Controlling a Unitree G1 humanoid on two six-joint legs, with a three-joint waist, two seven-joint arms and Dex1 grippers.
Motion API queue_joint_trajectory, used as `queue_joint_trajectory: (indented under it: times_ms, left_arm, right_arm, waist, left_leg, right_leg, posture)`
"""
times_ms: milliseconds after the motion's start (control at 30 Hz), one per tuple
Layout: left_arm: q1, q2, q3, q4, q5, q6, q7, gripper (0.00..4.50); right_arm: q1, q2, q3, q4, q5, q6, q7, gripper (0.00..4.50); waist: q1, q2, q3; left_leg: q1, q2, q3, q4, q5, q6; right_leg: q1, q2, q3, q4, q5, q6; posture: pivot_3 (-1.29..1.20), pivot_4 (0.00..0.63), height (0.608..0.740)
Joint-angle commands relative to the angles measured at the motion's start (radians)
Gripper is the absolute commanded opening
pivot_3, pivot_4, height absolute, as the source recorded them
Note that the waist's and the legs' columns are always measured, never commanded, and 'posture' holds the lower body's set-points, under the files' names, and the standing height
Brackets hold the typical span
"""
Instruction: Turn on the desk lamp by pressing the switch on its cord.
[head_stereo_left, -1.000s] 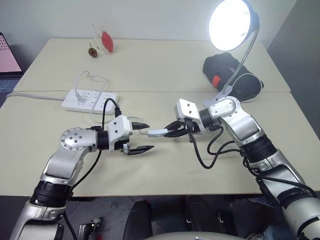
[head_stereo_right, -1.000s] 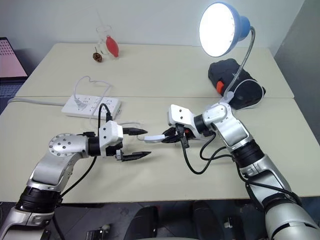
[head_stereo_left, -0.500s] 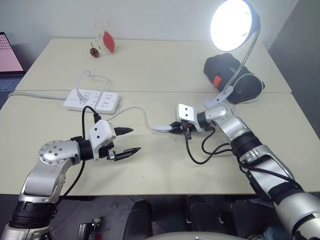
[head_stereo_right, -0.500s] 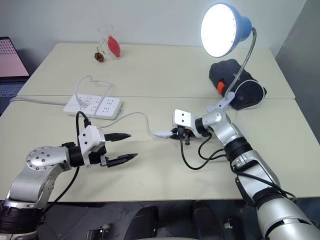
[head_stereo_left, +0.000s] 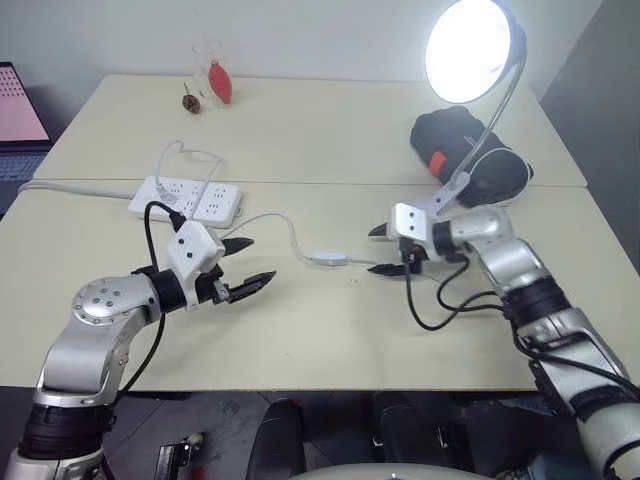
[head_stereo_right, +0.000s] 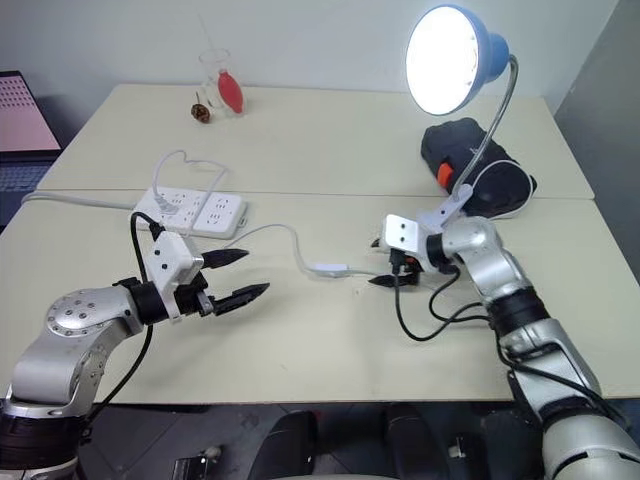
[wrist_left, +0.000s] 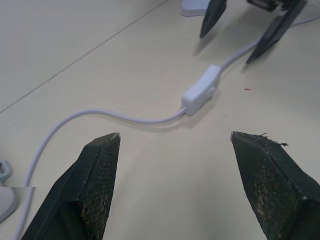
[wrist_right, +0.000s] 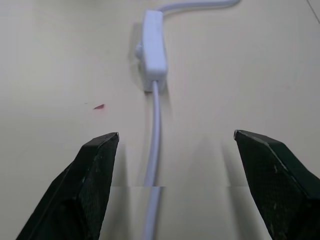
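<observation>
The desk lamp (head_stereo_left: 470, 50) stands at the back right with its bulb glowing, its blue shade on a silver gooseneck and its white clamp (head_stereo_left: 447, 193) on the table. The thin white cord (head_stereo_left: 285, 225) runs across the table, and the small white switch (head_stereo_left: 325, 257) lies flat on it, touched by nothing. My right gripper (head_stereo_left: 375, 250) is open just right of the switch, with the cord passing between its fingers (wrist_right: 97, 165). My left gripper (head_stereo_left: 258, 260) is open and empty, a short way left of the switch (wrist_left: 201, 90).
A white power strip (head_stereo_left: 190, 200) lies at the back left with plugs in it. A black bag (head_stereo_left: 465, 145) sits behind the lamp clamp. A glass with a red object (head_stereo_left: 210, 75) and a small brown item (head_stereo_left: 186, 102) stand at the far edge. Black cables hang from my right wrist.
My right gripper has opened, let go of the switch and drawn back to the right. The switch now lies on the table. My left gripper has shifted slightly left. The lamp stays lit.
</observation>
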Motion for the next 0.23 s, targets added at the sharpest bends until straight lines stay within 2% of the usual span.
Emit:
queue_joint_trajectory:
  times_ms: [33,233]
  left_arm:
    - [0.020,0.029,0.049,-0.056,-0.030,0.021,-0.004,3.68]
    - [0.040,0.047,0.067,-0.069,-0.071,0.035,-0.044,3.68]
  right_arm:
    - [0.052,-0.069,-0.084,-0.210,0.078,0.078,0.012,3.75]
    - [0.138,-0.160,-0.162,-0.367,0.154,0.146,0.007,3.75]
  waist:
    - [-0.004,0.000,0.000]
    - [-0.005,0.000,0.000]
  left_leg:
    - [0.001,0.000,0.000,0.000,0.000,0.000]
    - [0.002,0.000,0.000,0.001,0.000,0.000]
  right_leg:
    - [0.000,0.000,0.000,0.000,0.000,0.000]
    - [0.001,0.000,0.000,0.000,0.000,0.001]
  posture:
    - [0.00,0.150,0.740]
    - [0.00,0.150,0.740]
